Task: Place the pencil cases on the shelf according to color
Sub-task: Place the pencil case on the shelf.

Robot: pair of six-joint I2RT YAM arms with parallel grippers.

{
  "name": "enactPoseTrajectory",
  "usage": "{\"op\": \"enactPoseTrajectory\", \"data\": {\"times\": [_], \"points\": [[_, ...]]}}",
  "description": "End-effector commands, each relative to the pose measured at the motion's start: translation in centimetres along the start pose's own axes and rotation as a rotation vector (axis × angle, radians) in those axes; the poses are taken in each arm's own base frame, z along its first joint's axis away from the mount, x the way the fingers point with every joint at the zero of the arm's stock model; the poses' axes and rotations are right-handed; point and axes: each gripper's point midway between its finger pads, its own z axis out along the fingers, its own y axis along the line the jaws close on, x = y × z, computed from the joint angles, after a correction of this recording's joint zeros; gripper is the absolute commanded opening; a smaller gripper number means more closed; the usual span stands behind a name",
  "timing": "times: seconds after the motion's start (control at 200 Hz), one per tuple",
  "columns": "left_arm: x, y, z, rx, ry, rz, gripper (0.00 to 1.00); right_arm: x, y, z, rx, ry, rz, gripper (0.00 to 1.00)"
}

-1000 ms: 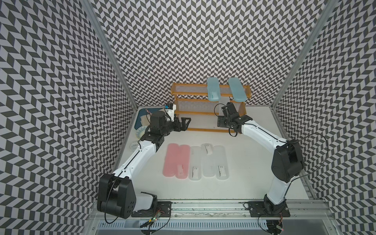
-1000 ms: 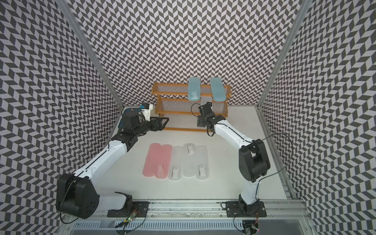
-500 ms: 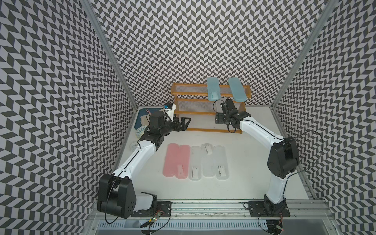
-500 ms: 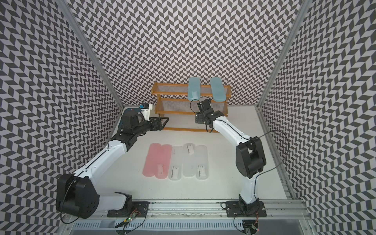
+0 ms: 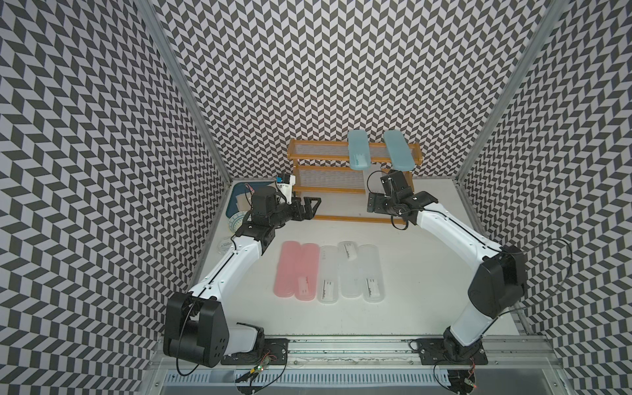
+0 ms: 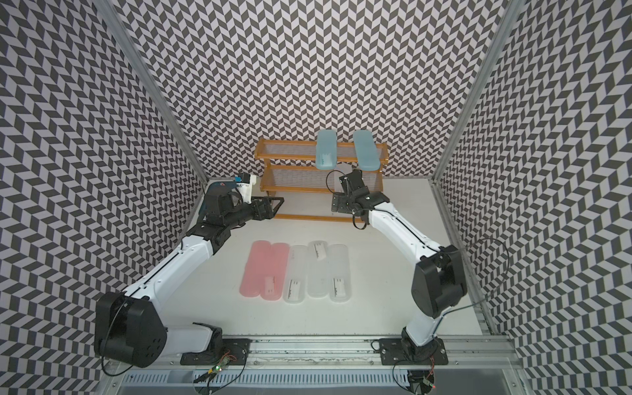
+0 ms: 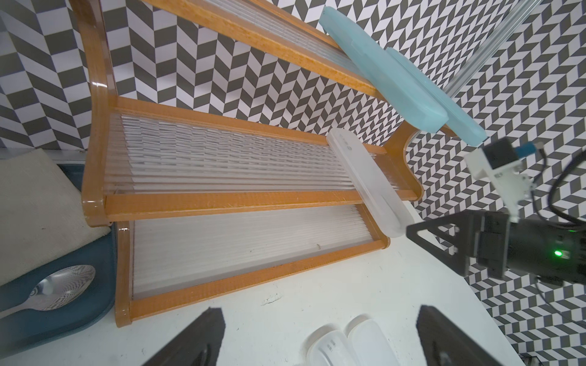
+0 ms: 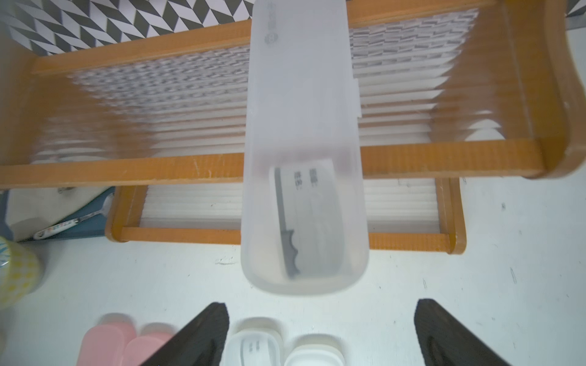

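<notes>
Nearest us, two pink cases (image 5: 290, 270) and three frosted cases (image 5: 372, 273) lie on the surface (image 5: 427, 290). Beyond them our right hand (image 8: 322, 304) gapes wide and empty, just short of a fourth frosted case (image 8: 304, 126) lying across the middle tier of the shelf (image 8: 158, 168), apparently overhanging its front rail. Our left hand (image 7: 320, 310), too, stands wide.

The frosted case (image 8: 302, 126) is cut off, shelf (image 8: 126, 168) blurred.

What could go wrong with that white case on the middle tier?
1. The white case overhangs the middle rail of the shelf, unheld; it may tip or slide off.
2. The open right claw sits near its overhanging end; backing out could clip it.
3. The blue cases overhang the tier above; further placements might bump them.
</notes>
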Motion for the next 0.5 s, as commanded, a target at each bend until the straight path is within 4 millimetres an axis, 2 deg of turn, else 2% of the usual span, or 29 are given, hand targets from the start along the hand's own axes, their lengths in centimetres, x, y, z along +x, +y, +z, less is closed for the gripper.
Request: {"op": "enactPoseTrajectory", "data": {"times": [0.0, 0.11, 0.225, 0.28, 0.34, 0.396, 0.496], "points": [[-0.9, -0.7, -0.7, -0.007, -0.052, 0.049, 1.00, -0.3, 0.3, -2.7, -0.072, -0.054, 0.042, 0.95], [-0.2, -1.7, -0.8, -0.011, -0.015, 0.064, 0.99, 1.7, 0.1, -3.9, -0.149, -0.062, 0.047, 0.89], [1.4, -2.7, -1.3, 0.013, 0.019, 0.062, 1.00, 3.6, -0.5, -4.0, -0.196, -0.102, 0.059, 0.80], [2.3, -2.5, -1.6, -0.002, 0.020, 0.070, 1.00, 3.8, -0.3, -3.9, -0.227, -0.126, 0.064, 0.76], [2.8, -2.1, -1.9, -0.029, 0.014, 0.072, 1.00, 4.0, 0.0, -3.5, -0.249, -0.129, 0.064, 0.65], [2.7, -1.9, -2.1, -0.049, 0.014, 0.075, 1.00, 3.9, 0.5, -3.0, -0.264, -0.123, 0.060, 0.57], [2.7, -1.7, -2.0, -0.058, 0.015, 0.082, 1.00, 3.3, 1.2, -1.5, -0.266, -0.115, 0.068, 0.49]]}}
